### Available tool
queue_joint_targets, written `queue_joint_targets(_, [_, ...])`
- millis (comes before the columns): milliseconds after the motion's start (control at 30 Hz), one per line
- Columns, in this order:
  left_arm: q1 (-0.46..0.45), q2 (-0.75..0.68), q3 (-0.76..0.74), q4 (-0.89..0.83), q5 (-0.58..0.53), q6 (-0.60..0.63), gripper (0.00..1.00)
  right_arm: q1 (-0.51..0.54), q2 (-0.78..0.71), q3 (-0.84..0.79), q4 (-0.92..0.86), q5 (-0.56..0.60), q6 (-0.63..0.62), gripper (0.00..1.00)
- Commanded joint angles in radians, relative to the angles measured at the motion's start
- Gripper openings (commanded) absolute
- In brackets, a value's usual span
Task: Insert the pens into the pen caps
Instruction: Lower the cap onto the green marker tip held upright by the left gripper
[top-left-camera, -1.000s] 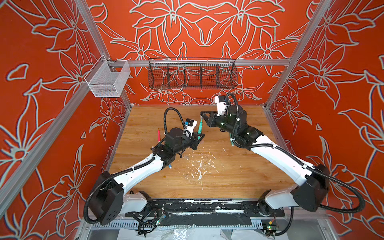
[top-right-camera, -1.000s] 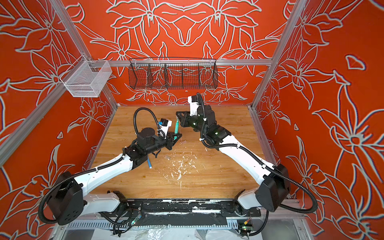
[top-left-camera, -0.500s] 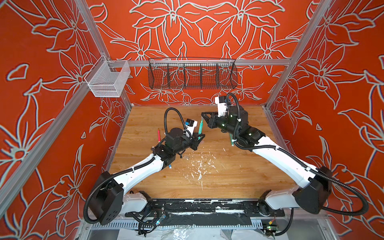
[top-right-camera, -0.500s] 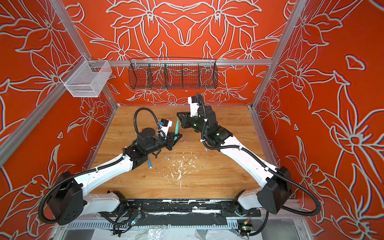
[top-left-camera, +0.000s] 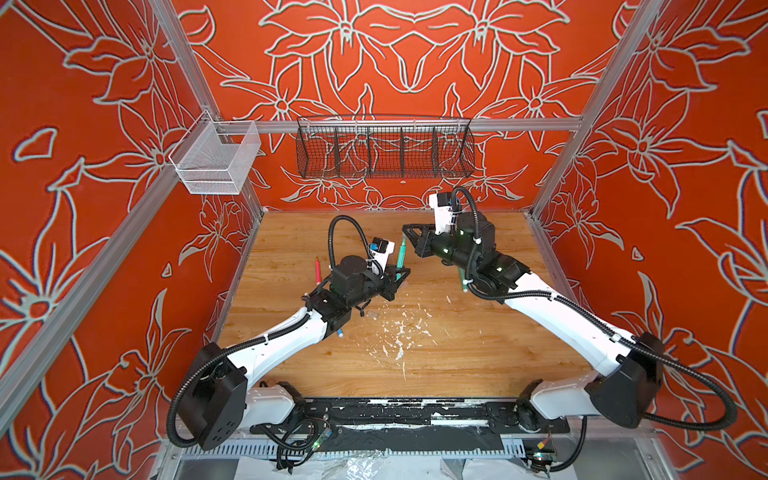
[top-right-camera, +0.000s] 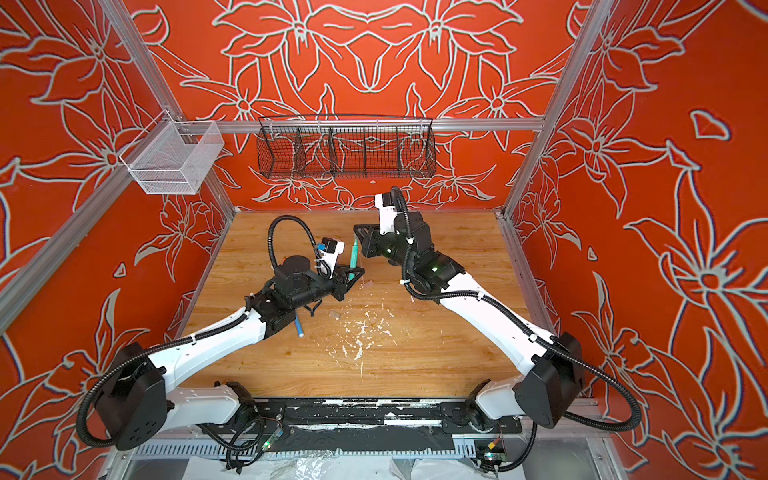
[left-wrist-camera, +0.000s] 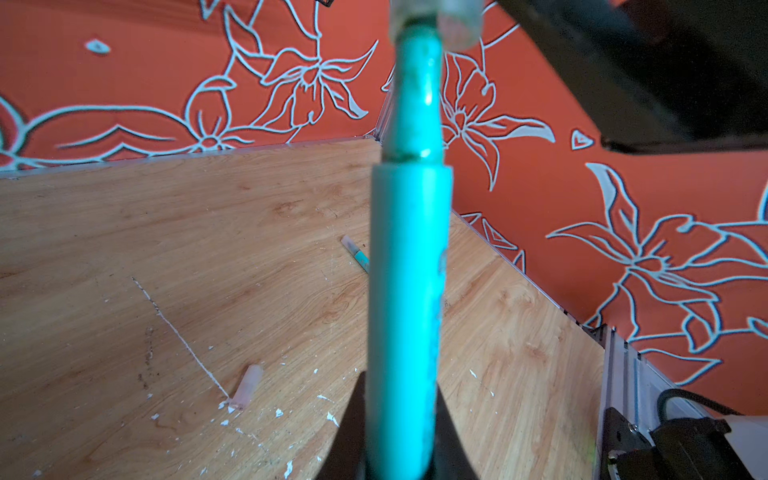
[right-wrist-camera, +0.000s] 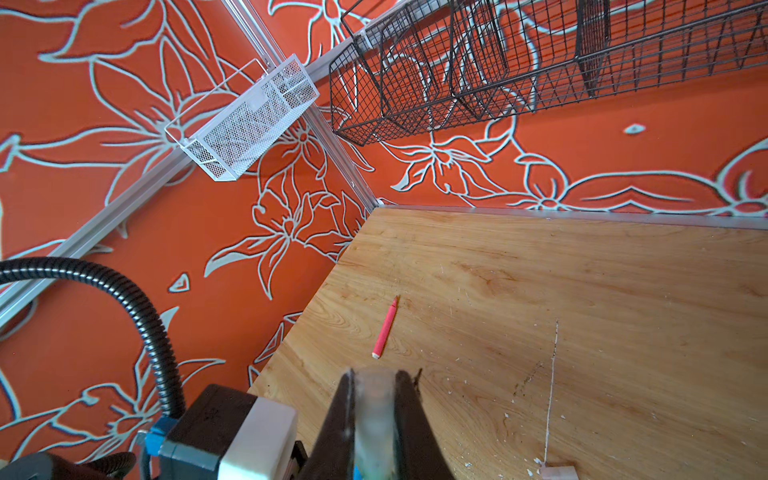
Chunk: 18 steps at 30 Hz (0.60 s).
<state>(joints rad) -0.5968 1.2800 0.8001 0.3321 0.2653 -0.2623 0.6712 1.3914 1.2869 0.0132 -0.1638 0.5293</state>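
Over the wooden surface (top-left-camera: 457, 353), left tool (top-left-camera: 399, 277) pinches the green pen (top-left-camera: 400, 257) low, seemingly stiff and slick. Right tool (right-wrist-camera: 375, 380) pinches a light cap (right-wrist-camera: 374, 415) beside its tip.

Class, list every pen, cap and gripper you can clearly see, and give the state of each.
green pen, gripped, uncapped
left gripper, shut on green pen
pen cap, gripped
right gripper, shut on pen cap
red pen, lying uncapped
loose cap, lying empty
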Motion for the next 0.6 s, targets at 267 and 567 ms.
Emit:
queue_joint_targets(267, [-0.005, -0.021, 0.013, 0.050, 0.005, 0.000, 0.00, 0.009, 0.026, 0.017, 0.006, 0.033, -0.031, 0.11])
queue_joint_targets(567, [-0.005, -0.021, 0.018, 0.030, -0.048, -0.002, 0.00, 0.027, -0.004, -0.035, 0.022, -0.049, -0.013, 0.15])
